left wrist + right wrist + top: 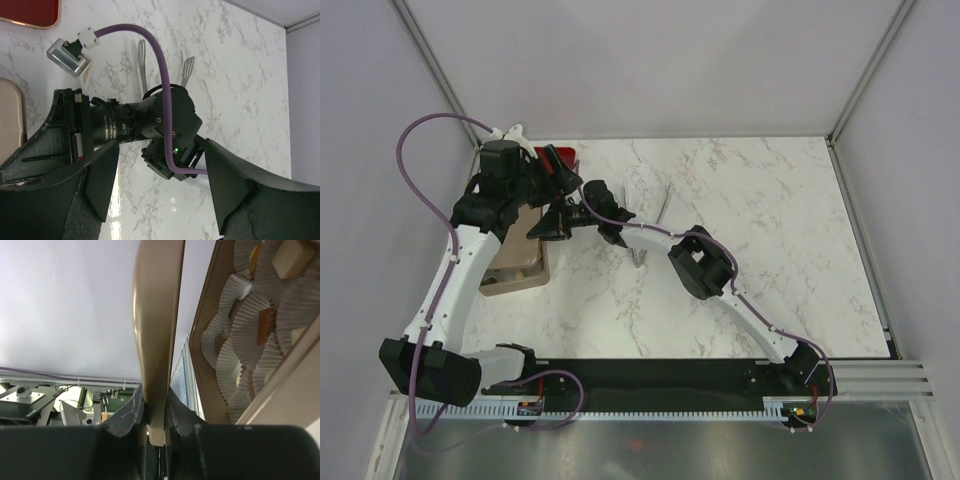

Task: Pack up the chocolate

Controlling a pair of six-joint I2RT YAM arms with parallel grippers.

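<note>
While my right jaws clamp the lid [156,340] edge-on beside the chocolate [266,326], my left jaws gape over the worktop [240,75].

choc [292,260] cropped, box [520,272] partly under L arm [455,275]

A robot test lab: plain white walls [660,60] and metal posts [432,62] close in a marble tabletop [770,220] with two robot arms [455,270].
</note>
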